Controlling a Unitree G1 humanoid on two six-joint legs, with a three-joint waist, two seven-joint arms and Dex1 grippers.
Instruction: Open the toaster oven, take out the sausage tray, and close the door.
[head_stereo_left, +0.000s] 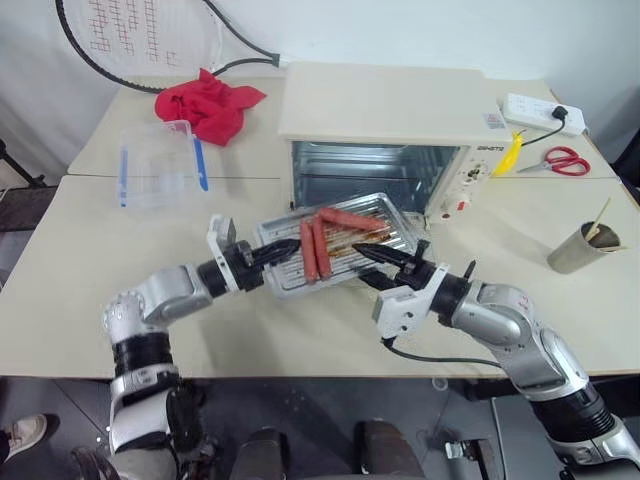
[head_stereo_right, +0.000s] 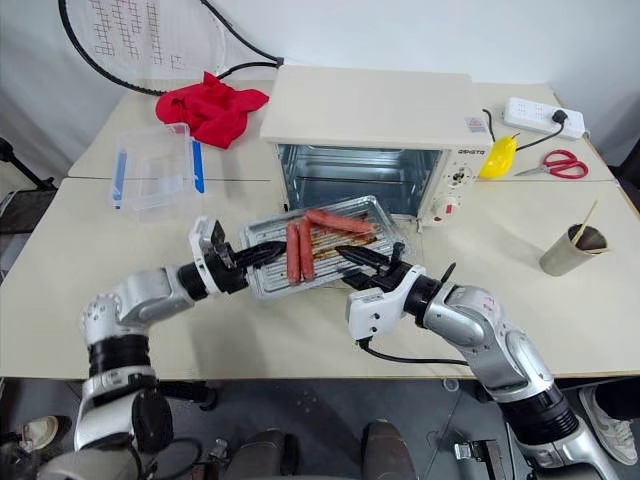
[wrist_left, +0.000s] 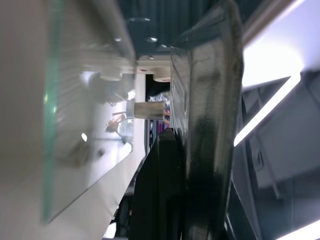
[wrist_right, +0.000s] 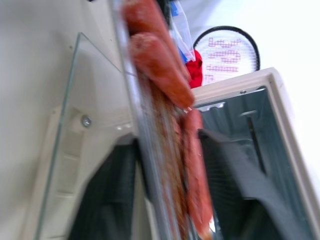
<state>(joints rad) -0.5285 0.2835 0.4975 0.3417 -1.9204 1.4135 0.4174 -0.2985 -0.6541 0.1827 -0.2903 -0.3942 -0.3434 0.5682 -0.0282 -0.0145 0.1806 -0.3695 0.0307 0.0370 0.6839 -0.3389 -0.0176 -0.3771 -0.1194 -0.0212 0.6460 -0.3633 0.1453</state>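
The cream-white toaster oven (head_stereo_left: 390, 105) stands open at the middle of the table. Its glass door (wrist_right: 60, 130) lies folded down flat in front of it. The shiny sausage tray (head_stereo_left: 400, 228) is out in front of the oven's mouth, just above the door, with three red-brown sausages (head_stereo_left: 312, 250) on it. My left gripper (head_stereo_left: 290, 247) is shut on the tray's left rim. My right gripper (head_stereo_left: 360, 263) is at the tray's near right edge. It is open, with one finger on each side of the rim (wrist_right: 145, 165).
A clear plastic box with blue clips (head_stereo_left: 160, 165) sits at the left, with a red cloth (head_stereo_left: 210, 105) and a racket (head_stereo_left: 140, 40) behind it. On the right are a metal cup with sticks (head_stereo_left: 580, 250), red scissors (head_stereo_left: 565, 160) and a power strip (head_stereo_left: 545, 112).
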